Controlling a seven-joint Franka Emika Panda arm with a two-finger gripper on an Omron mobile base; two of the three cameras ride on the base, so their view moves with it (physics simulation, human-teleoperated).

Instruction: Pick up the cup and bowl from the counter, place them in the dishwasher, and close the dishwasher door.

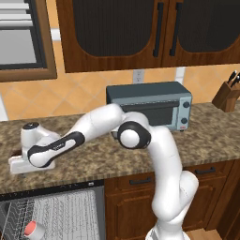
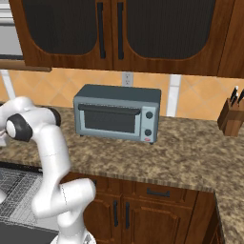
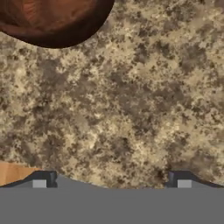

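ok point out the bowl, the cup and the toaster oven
bowl (image 3: 52,22): hand view, its glossy brown inside
cup (image 1: 33,229): left base view, its pink-red inside, in the dishwasher rack
toaster oven (image 2: 112,119): right base view, its glass door

The counter (image 1: 206,136) carries a toaster oven (image 1: 150,105), knife block (image 1: 228,96) and, seemingly, 1 bowl (image 3: 52,19).

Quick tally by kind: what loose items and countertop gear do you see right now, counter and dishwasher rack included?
Cup, in the dishwasher rack: 1
Bowl, on the counter: 1
Toaster oven: 1
Knife block: 1
Total: 4
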